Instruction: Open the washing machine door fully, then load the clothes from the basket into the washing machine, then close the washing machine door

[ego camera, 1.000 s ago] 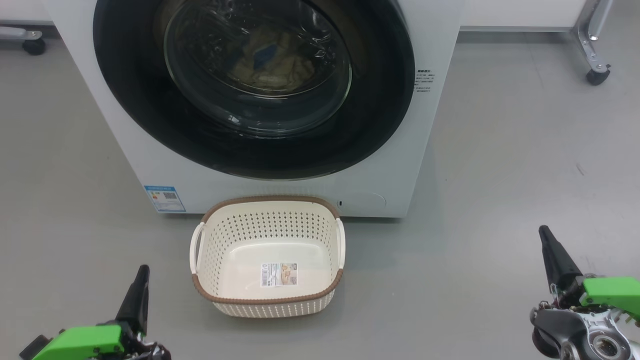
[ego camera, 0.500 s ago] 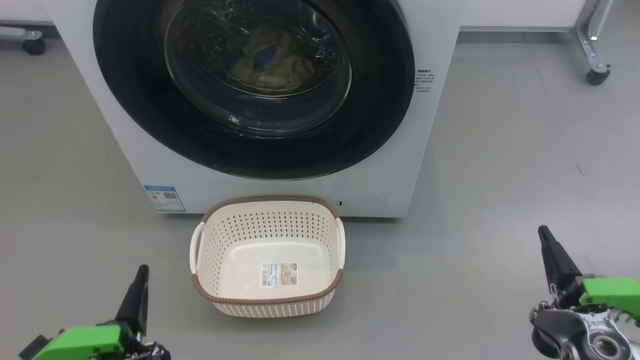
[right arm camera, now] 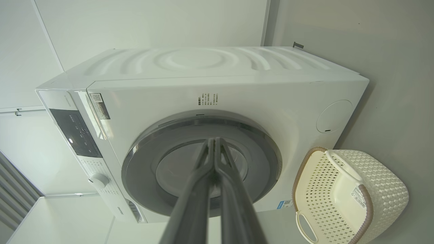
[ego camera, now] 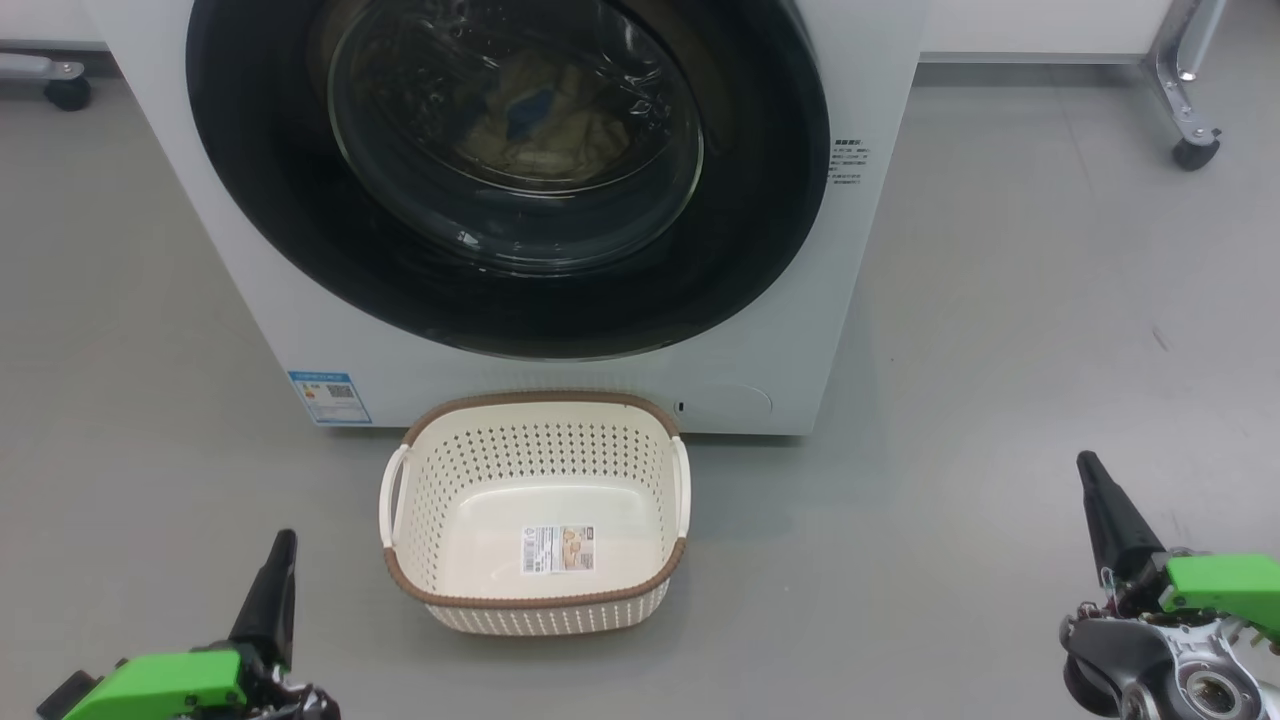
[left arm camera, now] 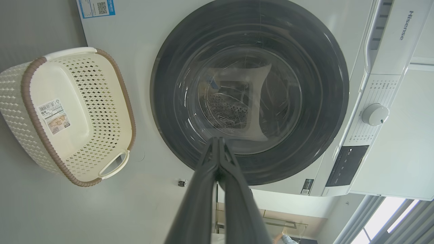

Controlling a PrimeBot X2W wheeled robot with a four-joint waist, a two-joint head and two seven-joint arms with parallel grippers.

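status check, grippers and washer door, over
Left gripper and right gripper shut, holding nothing. Washing machine door closed, clothes inside. Empty basket on floor just below the door.

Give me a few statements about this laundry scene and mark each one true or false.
1. The washing machine door is shut. True.
2. The basket is full of clothes. False: it holds a paper label and no cloth.
3. The clothes lie behind the door's glass. True.
4. The left pincer grips a cloth. False: it is shut on nothing, like the right pincer.
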